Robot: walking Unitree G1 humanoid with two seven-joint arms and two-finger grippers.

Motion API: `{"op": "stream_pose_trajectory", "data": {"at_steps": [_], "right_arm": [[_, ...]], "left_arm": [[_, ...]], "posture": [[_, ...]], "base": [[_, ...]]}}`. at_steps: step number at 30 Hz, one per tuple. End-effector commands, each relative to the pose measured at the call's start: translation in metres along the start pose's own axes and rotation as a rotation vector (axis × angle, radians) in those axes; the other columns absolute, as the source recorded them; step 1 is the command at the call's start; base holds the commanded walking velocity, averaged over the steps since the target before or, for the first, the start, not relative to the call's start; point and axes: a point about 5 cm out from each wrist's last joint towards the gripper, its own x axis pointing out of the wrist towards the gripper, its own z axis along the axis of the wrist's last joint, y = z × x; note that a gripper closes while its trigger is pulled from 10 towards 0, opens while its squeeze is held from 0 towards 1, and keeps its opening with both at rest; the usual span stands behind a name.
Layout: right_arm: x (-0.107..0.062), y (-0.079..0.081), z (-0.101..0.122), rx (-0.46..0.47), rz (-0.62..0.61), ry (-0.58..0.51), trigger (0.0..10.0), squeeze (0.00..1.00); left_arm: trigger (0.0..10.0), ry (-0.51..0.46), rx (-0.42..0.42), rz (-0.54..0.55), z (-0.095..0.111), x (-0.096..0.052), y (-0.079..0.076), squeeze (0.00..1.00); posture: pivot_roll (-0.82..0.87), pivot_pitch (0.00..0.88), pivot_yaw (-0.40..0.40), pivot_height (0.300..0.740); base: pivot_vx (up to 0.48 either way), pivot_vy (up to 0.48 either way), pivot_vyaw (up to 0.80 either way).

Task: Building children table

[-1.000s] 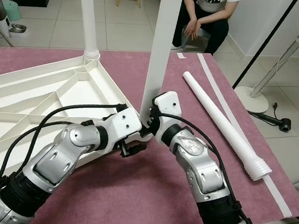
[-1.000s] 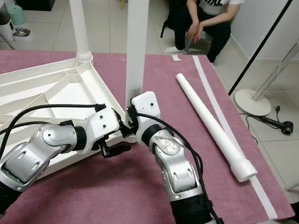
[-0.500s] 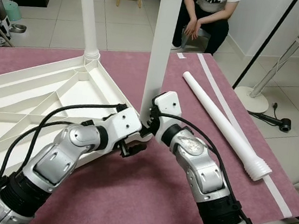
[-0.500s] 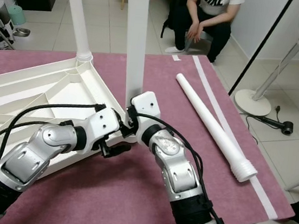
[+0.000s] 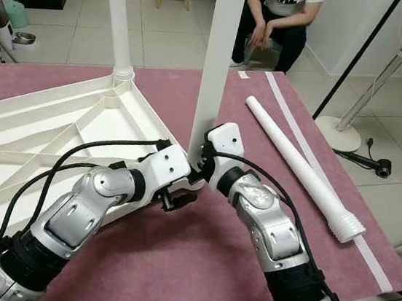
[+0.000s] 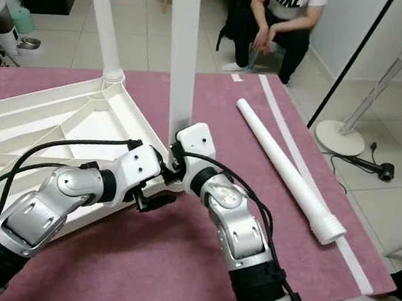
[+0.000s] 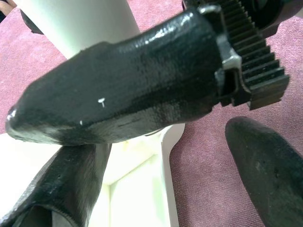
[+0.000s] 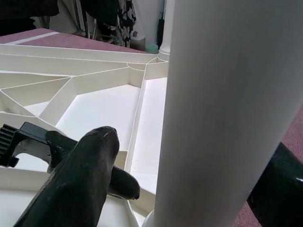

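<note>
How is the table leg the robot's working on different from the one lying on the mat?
The near leg stands upright at the corner of the upturned tabletop, while the loose leg lies flat on the maroon mat. Both grippers, left and right, are at the upright one's base; the loose one lies untouched. Both are plain white tubes.

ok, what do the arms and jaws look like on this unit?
Both arms are silver metal segments with black joint rings and white wrist housings. Loose black cables loop along the left arm and over the right arm. Jaws are long, glossy black, rounded at the tips, with a toothed black rack at the base.
</note>
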Motion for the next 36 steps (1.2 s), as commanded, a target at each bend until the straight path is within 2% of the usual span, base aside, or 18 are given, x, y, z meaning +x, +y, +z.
{"op": "stream_pose_trajectory", "data": {"at_steps": [1,13,14,15,17,18,20,24,29,34,36], "right_arm": [[0.003,0.008,-0.001,0.005,0.04,0.006,10.0,0.0],[0.003,0.008,-0.001,0.005,0.04,0.006,10.0,0.0],[0.0,0.007,-0.002,0.013,0.043,0.011,10.0,0.0],[-0.011,-0.005,-0.007,0.023,-0.023,-0.002,10.0,0.0],[-0.011,-0.005,-0.007,0.023,-0.023,-0.002,10.0,0.0],[-0.02,-0.012,-0.01,0.024,-0.067,-0.015,10.0,0.0],[-0.025,-0.017,-0.012,0.022,-0.096,-0.025,10.0,0.0],[-0.027,-0.022,-0.012,0.019,-0.121,-0.036,10.0,0.0],[-0.027,-0.023,-0.011,0.022,-0.128,-0.04,10.0,0.0],[-0.036,-0.021,-0.014,0.02,-0.108,-0.027,10.0,0.0],[-0.051,-0.014,-0.019,0.033,-0.036,-0.007,10.0,0.0]], "left_arm": [[10.0,0.002,0.016,0.025,0.002,0.0,0.003,1.0],[10.0,0.002,0.016,0.025,0.002,0.0,0.003,1.0],[10.0,-0.008,0.009,0.022,0.002,-0.002,0.004,1.0],[10.0,0.008,0.0,0.071,-0.008,-0.009,0.009,0.0],[10.0,0.008,0.0,0.071,-0.008,-0.009,0.009,0.0],[10.0,0.021,-0.003,0.11,-0.015,-0.015,0.013,0.0],[10.0,0.028,-0.005,0.14,-0.019,-0.019,0.016,0.0],[10.0,0.032,-0.005,0.16,-0.021,-0.02,0.019,0.0],[10.0,0.036,-0.006,0.167,-0.023,-0.021,0.021,0.0],[10.0,0.042,-0.016,0.156,-0.026,-0.029,0.019,0.0],[10.0,0.005,-0.057,0.158,-0.027,-0.038,0.016,0.0]], "posture": [[0.08,0.0,0.057,0.74],[0.08,0.0,0.057,0.74],[0.08,0.0,0.0,0.74],[0.06,0.0,0.0,0.74],[0.06,0.0,0.0,0.74],[0.06,0.0,0.0,0.74],[0.06,0.0,0.0,0.74],[0.06,0.0,0.0,0.74],[0.05,0.0,0.0,0.74],[0.05,0.0,0.0,0.74],[0.03,0.0,0.0,0.74]], "base": [[0.0,0.0,0.0],[0.0,0.0,0.0],[0.0,0.0,0.0],[0.0,0.0,0.0],[0.0,0.0,0.0],[0.0,0.0,0.0],[0.0,0.0,0.0],[0.0,0.0,0.0],[0.0,0.0,0.0],[0.0,0.0,0.0],[0.0,0.0,0.0]]}}
